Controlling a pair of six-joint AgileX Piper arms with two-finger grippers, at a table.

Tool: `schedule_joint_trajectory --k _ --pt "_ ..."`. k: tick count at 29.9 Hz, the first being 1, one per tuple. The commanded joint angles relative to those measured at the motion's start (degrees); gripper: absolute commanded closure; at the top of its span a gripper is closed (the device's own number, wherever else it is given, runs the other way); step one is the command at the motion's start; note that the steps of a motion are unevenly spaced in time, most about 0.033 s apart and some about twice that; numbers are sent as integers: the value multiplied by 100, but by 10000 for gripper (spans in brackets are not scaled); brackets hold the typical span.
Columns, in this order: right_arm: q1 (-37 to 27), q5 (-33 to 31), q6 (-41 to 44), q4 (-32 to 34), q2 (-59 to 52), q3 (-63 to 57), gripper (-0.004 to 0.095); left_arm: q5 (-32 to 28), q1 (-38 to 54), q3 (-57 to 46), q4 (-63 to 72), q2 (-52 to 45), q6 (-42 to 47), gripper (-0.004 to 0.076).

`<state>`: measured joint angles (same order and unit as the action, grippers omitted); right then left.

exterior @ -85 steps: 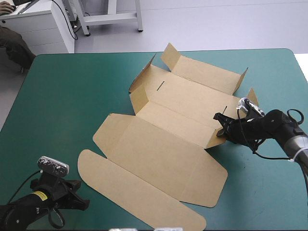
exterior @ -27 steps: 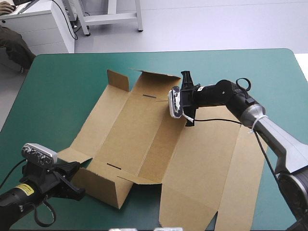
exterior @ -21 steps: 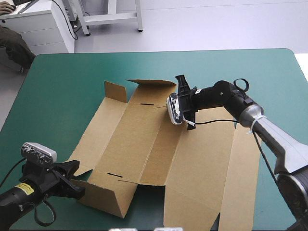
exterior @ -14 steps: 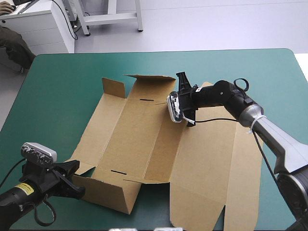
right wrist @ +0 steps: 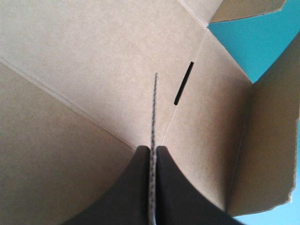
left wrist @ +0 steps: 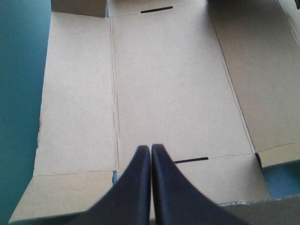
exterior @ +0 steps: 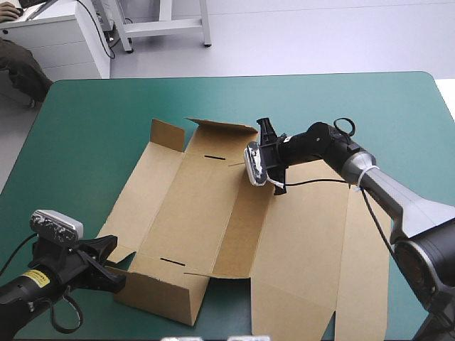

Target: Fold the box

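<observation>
Box (exterior: 213, 213) approx. half-formed: near & far end walls partly up, lid flat. Right tool (right wrist: 153, 150) pinched far box edge; left tool (left wrist: 150, 149) pressed together.

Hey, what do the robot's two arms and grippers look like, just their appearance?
Both the left gripper and right gripper have two broad black fingers, curved like fins and tapering to points. The left arm is black with a small yellow label. The right arm is black near the wrist, then pale grey, a white band between.
</observation>
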<state>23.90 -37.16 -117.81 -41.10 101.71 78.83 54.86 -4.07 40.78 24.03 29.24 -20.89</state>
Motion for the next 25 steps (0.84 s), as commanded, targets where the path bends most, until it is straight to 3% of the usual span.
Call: schedule_joint_trajectory --k 1,10,12,16,19,25 --pt "21 -310 -216 -229 -211 204 929 -377 -7 188 137 63 29 731" --pt "42 64 -145 -489 -150 204 883 -393 -7 188 115 63 29 731" --pt "42 64 95 -478 -150 204 763 -393 -7 188 115 63 29 731" --pt "42 52 299 -469 -150 204 351 -393 -7 188 115 63 29 731" --pt "42 64 532 -469 -161 204 180 -393 -7 188 115 63 29 731" --pt "42 114 1157 -391 -313 204 178 -393 -7 188 115 63 29 731"
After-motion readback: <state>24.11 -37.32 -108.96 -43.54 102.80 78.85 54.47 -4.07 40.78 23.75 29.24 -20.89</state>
